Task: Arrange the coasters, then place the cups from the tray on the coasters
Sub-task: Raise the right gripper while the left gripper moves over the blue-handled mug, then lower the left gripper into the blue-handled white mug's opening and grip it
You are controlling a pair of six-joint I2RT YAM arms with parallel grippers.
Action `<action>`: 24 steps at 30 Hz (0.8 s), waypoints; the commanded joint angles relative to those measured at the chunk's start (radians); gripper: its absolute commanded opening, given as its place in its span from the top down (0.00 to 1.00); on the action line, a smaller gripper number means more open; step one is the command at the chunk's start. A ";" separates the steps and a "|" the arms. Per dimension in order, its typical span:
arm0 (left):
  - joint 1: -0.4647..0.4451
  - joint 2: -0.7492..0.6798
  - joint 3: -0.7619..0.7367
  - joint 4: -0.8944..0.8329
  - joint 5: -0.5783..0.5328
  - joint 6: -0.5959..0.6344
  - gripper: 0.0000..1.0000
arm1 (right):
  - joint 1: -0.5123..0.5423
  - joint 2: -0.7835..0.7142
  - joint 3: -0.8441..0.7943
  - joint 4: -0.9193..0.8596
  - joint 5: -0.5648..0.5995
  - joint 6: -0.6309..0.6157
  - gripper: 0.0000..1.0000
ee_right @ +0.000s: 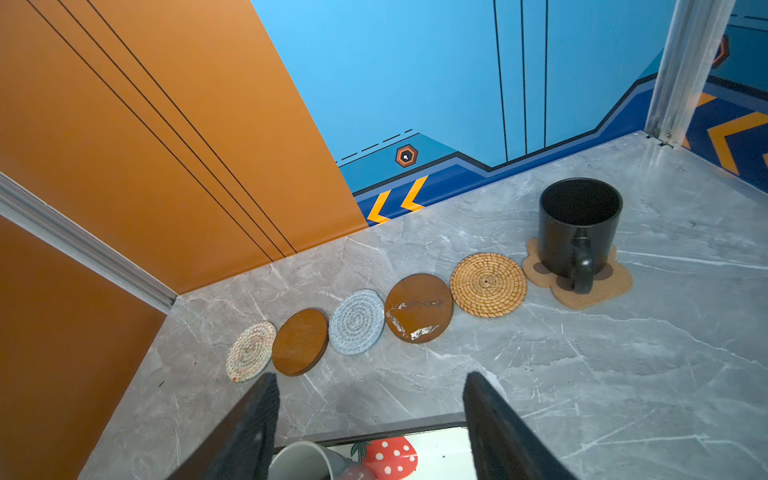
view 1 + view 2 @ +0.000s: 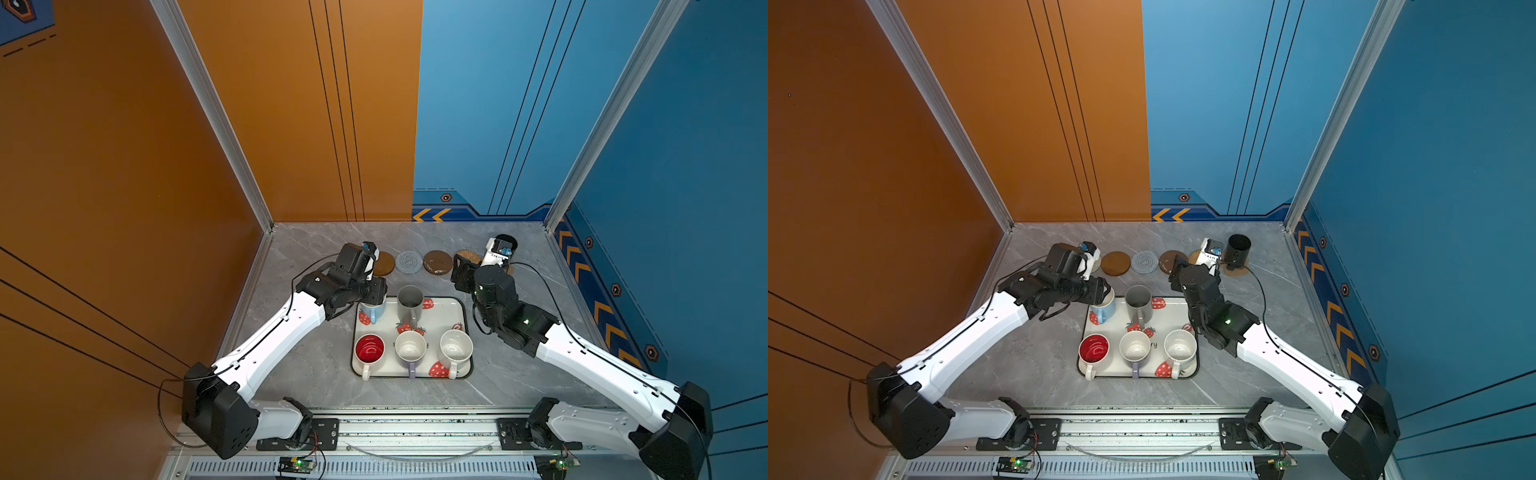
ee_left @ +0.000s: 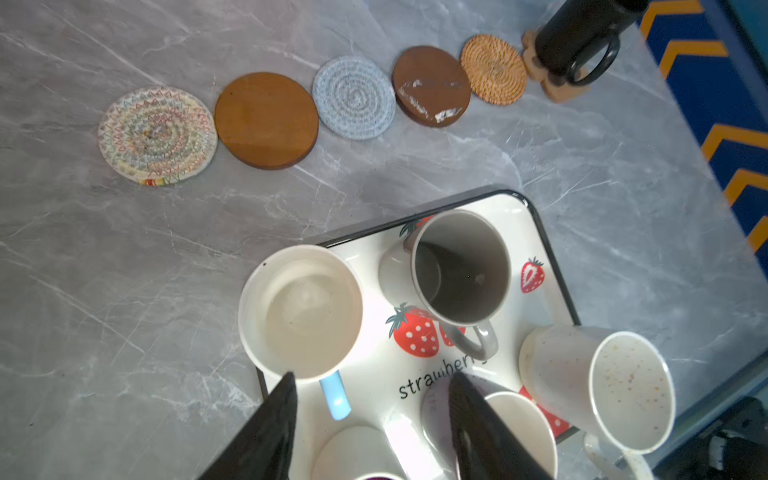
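Six coasters lie in a row at the back: beige woven (image 3: 158, 135), brown disc (image 3: 266, 120), grey woven (image 3: 353, 97), scuffed brown disc (image 3: 432, 85), rattan (image 3: 493, 68) and paw shape (image 1: 582, 286). The black cup (image 1: 579, 230) stands on the paw coaster. The tray (image 2: 453, 309) holds the light blue (image 2: 372, 311), grey (image 2: 410, 301), red-inside (image 2: 369, 349), lavender (image 2: 410, 347) and speckled (image 2: 456, 348) cups. My left gripper (image 3: 374, 386) is open above the light blue cup's handle (image 3: 336, 395). My right gripper (image 1: 370, 386) hangs open and empty over the tray's far edge.
Orange and blue walls close the grey marble table (image 2: 316, 365) at the back and both sides. The coaster row runs close to the back wall. Bare table lies between the row and the tray and in front of the tray.
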 commanded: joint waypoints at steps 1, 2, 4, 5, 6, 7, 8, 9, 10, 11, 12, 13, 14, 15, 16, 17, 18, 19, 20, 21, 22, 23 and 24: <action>-0.027 0.050 0.050 -0.100 -0.042 0.004 0.43 | -0.005 -0.014 -0.023 0.016 0.016 0.021 0.31; -0.036 0.065 0.062 -0.117 -0.049 0.004 0.43 | -0.007 -0.014 -0.022 0.015 0.012 0.020 0.31; -0.054 0.089 0.082 -0.149 -0.060 0.004 0.43 | -0.007 -0.016 -0.022 0.014 0.008 0.022 0.31; -0.059 0.094 0.087 -0.156 -0.064 0.003 0.43 | -0.007 -0.017 -0.024 0.014 0.007 0.022 0.31; -0.065 0.094 0.088 -0.163 -0.070 0.000 0.43 | -0.007 -0.019 -0.027 0.012 0.005 0.023 0.31; -0.069 0.095 0.088 -0.166 -0.075 -0.003 0.43 | -0.007 -0.021 -0.029 0.013 0.005 0.024 0.31; -0.071 0.094 0.088 -0.173 -0.080 -0.006 0.43 | -0.008 -0.024 -0.031 0.015 0.005 0.026 0.31; -0.074 0.091 0.086 -0.180 -0.084 -0.010 0.43 | -0.008 -0.028 -0.034 0.015 0.005 0.026 0.31; -0.077 0.089 0.086 -0.187 -0.090 -0.012 0.43 | -0.008 -0.032 -0.038 0.014 0.006 0.028 0.31; -0.079 0.086 0.085 -0.197 -0.097 -0.014 0.43 | -0.008 -0.037 -0.040 0.014 0.009 0.028 0.31; -0.082 0.082 0.084 -0.206 -0.105 -0.016 0.43 | -0.008 -0.041 -0.047 0.017 0.009 0.030 0.31; -0.085 0.082 0.081 -0.212 -0.113 -0.018 0.43 | -0.009 -0.044 -0.048 0.020 0.010 0.030 0.31; -0.088 0.079 0.078 -0.216 -0.121 -0.022 0.43 | -0.009 -0.049 -0.052 0.022 0.010 0.031 0.31; -0.091 0.077 0.073 -0.218 -0.126 -0.024 0.43 | -0.010 -0.051 -0.057 0.024 0.010 0.033 0.31; -0.094 0.078 0.071 -0.220 -0.129 -0.025 0.43 | -0.010 -0.054 -0.059 0.024 0.010 0.035 0.31; -0.095 0.079 0.068 -0.221 -0.131 -0.027 0.43 | -0.010 -0.055 -0.059 0.025 0.010 0.036 0.31; -0.097 0.083 0.068 -0.224 -0.133 -0.027 0.43 | -0.010 -0.056 -0.060 0.023 0.009 0.036 0.31; -0.099 0.088 0.068 -0.227 -0.135 -0.028 0.44 | -0.010 -0.055 -0.059 0.021 0.008 0.038 0.31; -0.100 0.094 0.066 -0.230 -0.138 -0.028 0.44 | -0.010 -0.056 -0.060 0.021 0.007 0.038 0.31; -0.100 0.101 0.065 -0.230 -0.143 -0.030 0.44 | -0.009 -0.056 -0.060 0.020 0.005 0.038 0.31; -0.100 0.105 0.062 -0.230 -0.146 -0.031 0.44 | -0.010 -0.057 -0.060 0.020 0.004 0.039 0.31; -0.100 0.111 0.059 -0.230 -0.147 -0.032 0.44 | -0.010 -0.058 -0.061 0.020 0.003 0.041 0.31; -0.101 0.118 0.056 -0.230 -0.147 -0.031 0.44 | -0.010 -0.060 -0.061 0.020 0.002 0.040 0.31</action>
